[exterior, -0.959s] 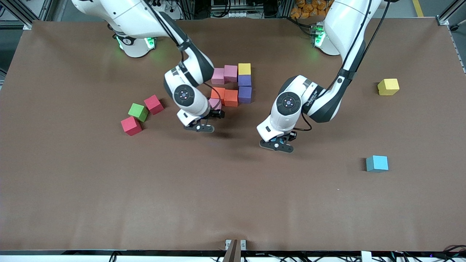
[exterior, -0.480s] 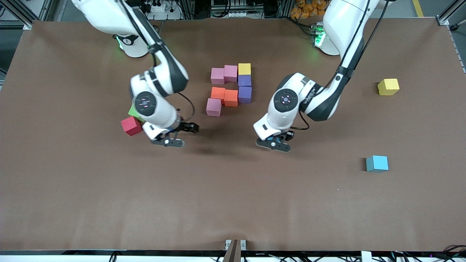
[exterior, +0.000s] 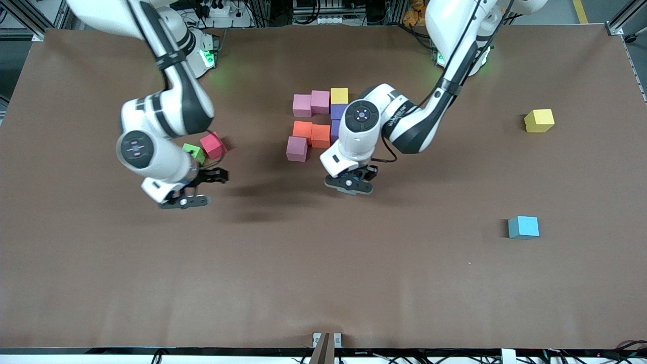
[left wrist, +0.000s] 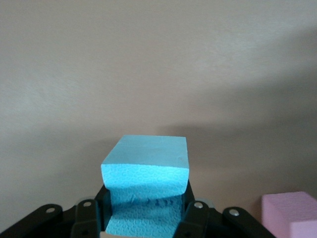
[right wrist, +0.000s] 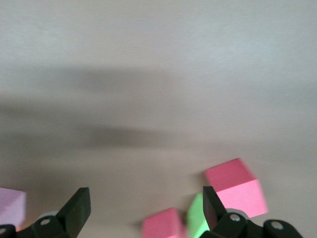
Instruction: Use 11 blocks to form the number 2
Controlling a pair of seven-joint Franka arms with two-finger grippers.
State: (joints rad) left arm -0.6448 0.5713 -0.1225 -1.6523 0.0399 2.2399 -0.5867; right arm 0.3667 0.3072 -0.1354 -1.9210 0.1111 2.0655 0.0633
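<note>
The left gripper (exterior: 350, 186) hangs over bare worktop (exterior: 323, 283) just on the camera side of the block cluster, its jaws clamped on a light blue block (left wrist: 145, 191). In the left wrist view that cube sits squarely between the two black fingers (left wrist: 194, 218), its top face sticking out past them (the foam surface looks finely pebbled, matte, with crisp edges). A pink block (left wrist: 291, 213) shows at the corner of that same view.

The right gripper (exterior: 183, 201) is over the worktop toward the right arm's end, beside the loose cubes there, with its jaws spread wide and nothing between them. In the right wrist view a red block (right wrist: 237, 187), a second red block (right wrist: 163, 224) and a green cube (right wrist: 197, 218) lie just past the fingertips, close together.

On the brown, cloth-like worktop the partly built figure lies in the middle: two pink blocks (exterior: 311, 103) side by side with a yellow block (exterior: 339, 95) at their end, a purple block (exterior: 336, 111) just nearer the camera than the yellow, two orange blocks (exterior: 312, 133) touching, and a single pink block (exterior: 296, 148) at the near corner. A second purple one is mostly hidden by the left arm.

Well apart, toward the left arm's end, sit another yellow block (exterior: 539, 120) and another light blue block (exterior: 523, 227), both plain, same-sized matte cubes.
</note>
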